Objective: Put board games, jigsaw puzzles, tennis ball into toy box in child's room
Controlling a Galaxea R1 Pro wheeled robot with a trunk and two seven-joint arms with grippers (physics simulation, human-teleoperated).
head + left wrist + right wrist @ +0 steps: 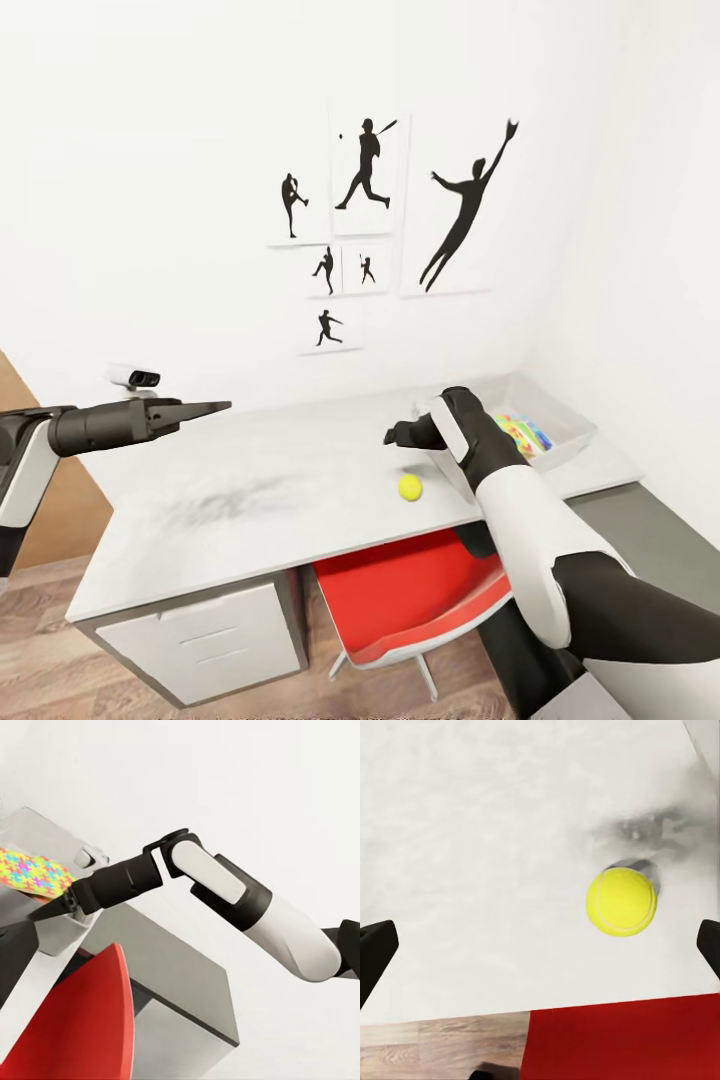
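Observation:
A yellow tennis ball (410, 487) lies on the grey-white table (250, 480) near its front edge. My right gripper (397, 436) hovers open just above and slightly behind the ball. In the right wrist view the ball (621, 901) sits below the wide-apart fingers, nearer one of them. The white toy box (565, 425) stands at the table's right end, with a colourful jigsaw puzzle (523, 433) inside it. My left gripper (212, 407) is held open and empty over the table's left end, pointing right. Board games are out of view.
A red chair (420, 590) is tucked under the table below the ball. A drawer unit (200, 630) sits under the table's left side. White walls with baseball silhouette pictures (365, 170) close off the back and right. Wooden floor (40, 620) lies at the left.

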